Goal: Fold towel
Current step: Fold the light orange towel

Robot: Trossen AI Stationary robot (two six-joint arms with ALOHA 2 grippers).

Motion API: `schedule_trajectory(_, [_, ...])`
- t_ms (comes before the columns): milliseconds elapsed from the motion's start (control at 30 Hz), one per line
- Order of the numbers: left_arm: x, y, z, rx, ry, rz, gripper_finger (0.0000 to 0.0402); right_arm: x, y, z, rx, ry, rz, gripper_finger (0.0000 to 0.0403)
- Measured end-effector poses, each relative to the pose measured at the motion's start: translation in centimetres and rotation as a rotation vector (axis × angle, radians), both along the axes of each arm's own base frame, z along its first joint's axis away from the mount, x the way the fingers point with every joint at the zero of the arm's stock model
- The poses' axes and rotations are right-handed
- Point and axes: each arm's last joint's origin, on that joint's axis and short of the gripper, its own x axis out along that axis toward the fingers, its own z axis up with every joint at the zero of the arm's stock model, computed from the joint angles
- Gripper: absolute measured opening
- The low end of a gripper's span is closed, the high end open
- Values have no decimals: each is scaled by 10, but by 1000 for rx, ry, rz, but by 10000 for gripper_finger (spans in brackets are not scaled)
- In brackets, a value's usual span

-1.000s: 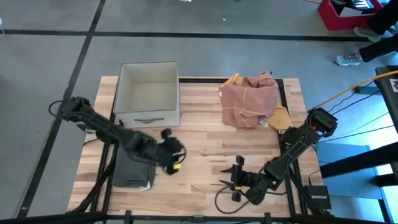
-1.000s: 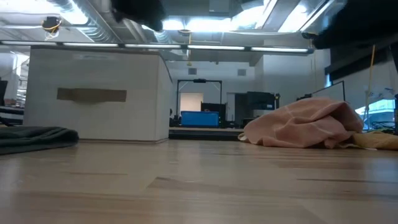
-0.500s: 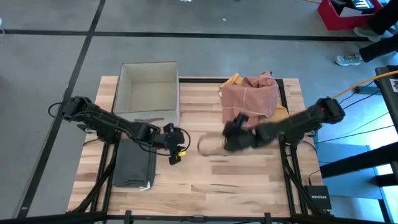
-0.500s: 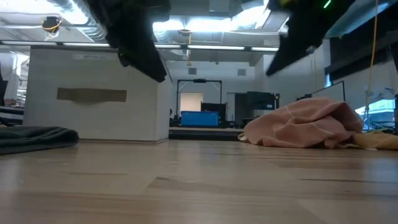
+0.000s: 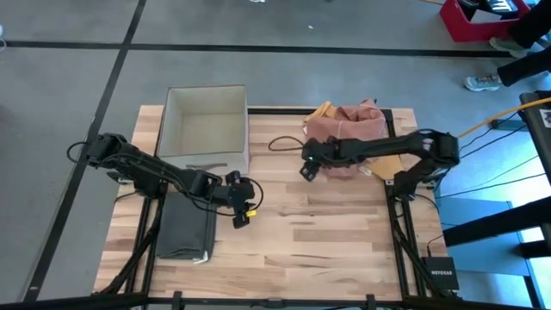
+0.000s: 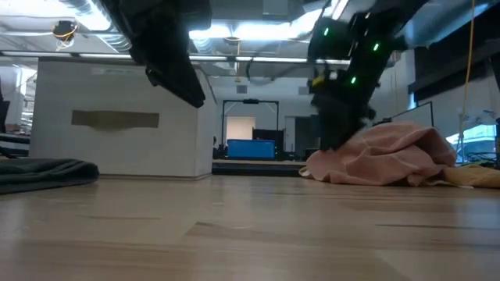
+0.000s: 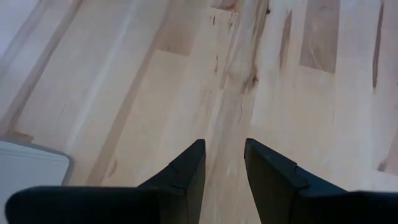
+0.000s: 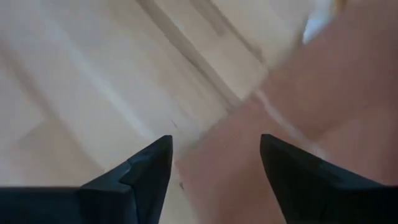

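Note:
A crumpled pink towel (image 5: 353, 136) lies in a heap at the table's far right, also seen in the low view (image 6: 383, 156). My right gripper (image 5: 306, 167) hangs open over the heap's left edge. In its wrist view (image 8: 214, 146) the two fingers stand on either side of the pink cloth (image 8: 280, 124), and no touch shows. My left gripper (image 5: 242, 215) stands open above bare wood near the table's middle (image 7: 224, 146), with nothing between its fingers. A folded grey towel (image 5: 185, 228) lies flat at the near left.
A white open box (image 5: 205, 159) stands at the far left, close behind my left arm; the low view shows its front (image 6: 125, 117). A yellow cloth (image 5: 320, 109) sticks out from under the pink heap. Bare wood lies across the table's middle and near side.
My right gripper has swung from the table's near edge toward the far edge, up to the left edge of the pink heap, turning as it went. My left gripper has come down a little near the table's middle, then kept still. The towels have not moved.

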Motion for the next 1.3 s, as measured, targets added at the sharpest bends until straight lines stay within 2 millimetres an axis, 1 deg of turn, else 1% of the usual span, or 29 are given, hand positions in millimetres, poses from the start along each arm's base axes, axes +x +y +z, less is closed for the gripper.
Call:
schedule_trajectory(100, [0, 0, 0, 0, 0, 1, 104, 4, -7, -21, 24, 52, -74, 233])
schedule_trajectory(200, [0, 0, 0, 0, 0, 1, 104, 8, -9, -39, 39, 94, -88, 225])
schedule_trajectory(267, [0, 0, 0, 1, 2, 0, 104, 11, -8, -47, 41, 105, -84, 218])
schedule_trajectory(367, [0, 0, 0, 1, 3, 1, 104, 13, -8, -51, 51, 111, -80, 195])
schedule_trajectory(467, [0, 0, 0, 2, 4, 1, 104, 13, -8, -51, 61, 111, -73, 146])
schedule_trajectory(533, [0, 0, 0, 2, 4, 0, 104, 15, -6, -51, 81, 102, -46, 99])
schedule_trajectory(600, [0, 0, 0, 1, 3, 0, 104, 18, 1, -51, 80, 91, 20, 43])
schedule_trajectory(633, [0, 0, 0, 1, 3, 1, 104, 20, 6, -51, 65, 87, 53, 23])
schedule_trajectory(667, [0, 0, 0, 1, 3, 1, 104, 24, 14, -50, 50, 70, 101, 14])
schedule_trajectory(733, [0, 0, 0, 1, -1, 1, 104, 31, 32, -49, 40, 32, 190, 20])
schedule_trajectory(800, [0, 0, 0, 0, -2, 1, 104, 36, 54, -47, 39, -14, 264, 25])
schedule_trajectory(933, [0, 0, 0, -1, -2, 3, 104, 40, 111, -43, 58, -98, 458, 8])
schedule_trajectory(1000, [0, 0, 0, -4, -2, 6, 104, 37, 143, -42, 83, -128, 564, 9])
schedule_trajectory(1100, [0, 0, 0, -4, -2, 6, 104, 25, 183, -41, 116, -142, 693, 20])
schedule_trajectory(1200, [0, 0, 0, -11, -4, 14, 104, 10, 217, -41, 146, -132, 815, 24])
schedule_trajectory(1300, [0, 0, 0, -16, -5, 20, 104, -5, 243, -41, 151, -124, 903, 25])
